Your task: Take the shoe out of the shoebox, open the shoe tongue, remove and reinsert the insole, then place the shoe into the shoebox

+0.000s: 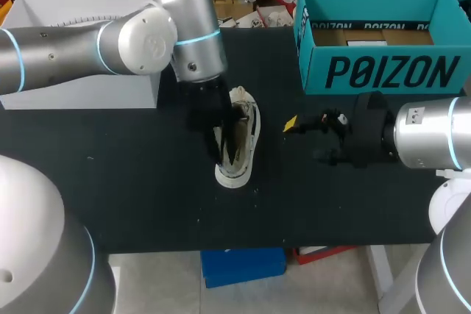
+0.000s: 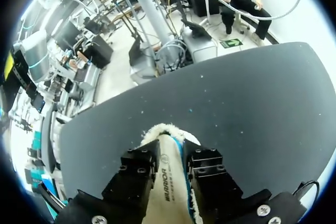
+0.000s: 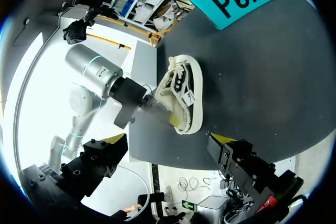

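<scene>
Shoe [image 1: 241,145] sits mid-frame on the black tabletop [image 1: 132,182], left of the teal cardboard shoebox [image 1: 375,71]. Your left gripper [image 1: 221,134] has its fingers pinched on what looks like the cream, fleece-tipped insole [image 2: 168,150]. Probably light and floppy, so grip it flat near one end. Your right gripper [image 3: 167,145] stands wide open, empty.

Plain black surface [image 1: 147,204]. Teal shoebox [image 1: 379,71], black lettering outside, brown inside. Cream-white shoe [image 1: 235,174], dark interior, blue edging on the part between the black left fingers [image 2: 137,174]. Black right fingers [image 3: 219,139], yellow-tipped. Silver-grey left arm [image 1: 66,49] and right arm [image 1: 434,134], pale blue rings. White box [image 1: 73,90] far left.
</scene>
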